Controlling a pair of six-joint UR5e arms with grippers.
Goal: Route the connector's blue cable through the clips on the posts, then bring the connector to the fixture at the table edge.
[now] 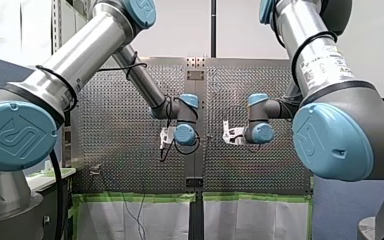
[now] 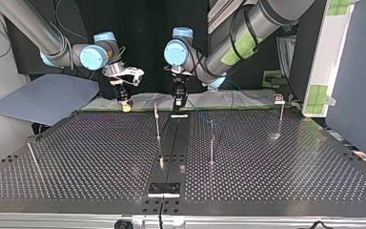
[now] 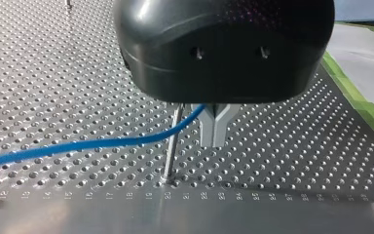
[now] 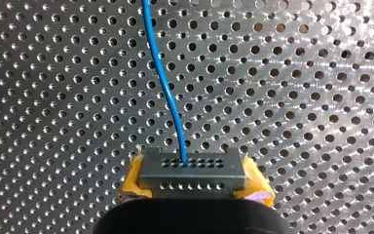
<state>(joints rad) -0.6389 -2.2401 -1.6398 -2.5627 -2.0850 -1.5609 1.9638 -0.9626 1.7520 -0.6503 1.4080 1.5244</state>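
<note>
In the right wrist view my right gripper [image 4: 195, 183] is shut on the grey connector [image 4: 192, 168], which sits between its yellow pads. The blue cable [image 4: 164, 83] leaves the connector and runs ahead over the perforated table. In the left wrist view my left gripper [image 3: 214, 142] has its grey metal fingers shut on the blue cable [image 3: 92, 144], which trails off to one side. A thin metal post [image 3: 173, 141] stands right beside those fingers, and the cable crosses in front of it. In the top view my right gripper [image 2: 125, 102] and my left gripper [image 2: 177, 106] hang at the table's far edge.
Thin posts stand on the table in the top view: one near the middle [image 2: 157, 121], one to its right [image 2: 212, 143], one with a clip on top at the far right [image 2: 281, 117] and one at the left [image 2: 32, 155]. A black block [image 2: 164, 189] sits at the near edge.
</note>
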